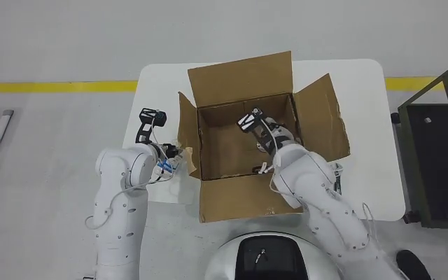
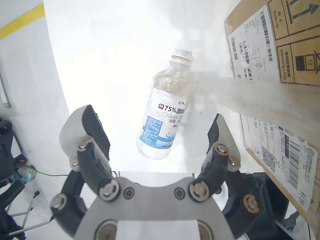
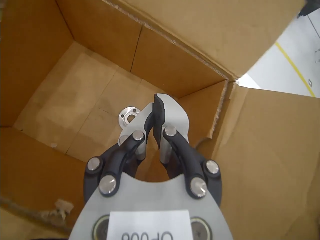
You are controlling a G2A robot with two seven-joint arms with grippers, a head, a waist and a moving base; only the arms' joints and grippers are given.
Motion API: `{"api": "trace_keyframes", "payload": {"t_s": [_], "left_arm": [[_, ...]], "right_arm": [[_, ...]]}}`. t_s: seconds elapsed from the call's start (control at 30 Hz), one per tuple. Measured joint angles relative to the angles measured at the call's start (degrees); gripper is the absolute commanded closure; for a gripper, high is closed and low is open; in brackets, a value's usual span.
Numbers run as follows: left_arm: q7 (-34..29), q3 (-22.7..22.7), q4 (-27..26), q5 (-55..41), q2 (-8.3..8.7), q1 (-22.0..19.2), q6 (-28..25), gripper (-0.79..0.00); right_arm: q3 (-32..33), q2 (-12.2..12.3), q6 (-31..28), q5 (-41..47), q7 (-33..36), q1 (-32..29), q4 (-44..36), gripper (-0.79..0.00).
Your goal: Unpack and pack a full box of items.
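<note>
An open cardboard box stands in the middle of the white table. A clear bottle with a white cap and a blue-and-white label lies on the table beside the box's left outer wall. My left gripper hovers over the bottle, open, with a finger on each side of its lower half and not touching it. From above, the bottle peeks out under the left wrist. My right gripper is shut inside the box, just above a small metal flange lying on the box floor.
All the box flaps are folded outward. A dark metal frame stands off the table's right side. A yellow line runs across the grey floor behind the table. Bare tabletop stretches beyond the bottle.
</note>
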Motion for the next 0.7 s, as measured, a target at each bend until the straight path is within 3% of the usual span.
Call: {"api": "trace_keyframes", "payload": {"t_s": [0.2, 0.37, 0.4, 0.47, 0.5, 0.7], "left_arm": [[0.00, 0.00, 0.00, 0.00, 0.00, 0.00, 0.00, -0.785], [0.00, 0.00, 0.00, 0.00, 0.00, 0.00, 0.00, -0.785], [0.00, 0.00, 0.00, 0.00, 0.00, 0.00, 0.00, -0.785], [0.00, 0.00, 0.00, 0.00, 0.00, 0.00, 0.00, -0.785], [0.00, 0.00, 0.00, 0.00, 0.00, 0.00, 0.00, -0.785], [0.00, 0.00, 0.00, 0.00, 0.00, 0.00, 0.00, -0.785]], "right_arm": [[-2.54, -2.30, 1.69, 10.42, 10.72, 10.50, 15.44, 0.000], [-1.68, -3.10, 3.66, 14.70, 11.99, 14.15, 21.98, 0.000], [-1.56, -3.20, 3.91, 15.03, 11.94, 14.54, 22.60, -0.052], [-1.43, -3.27, 3.92, 15.21, 12.08, 14.85, 23.19, -0.369], [-1.34, -3.31, 3.86, 15.41, 12.32, 14.97, 23.36, -0.785], [-1.05, -3.35, 3.87, 15.58, 12.54, 15.00, 23.17, -0.785]]}}
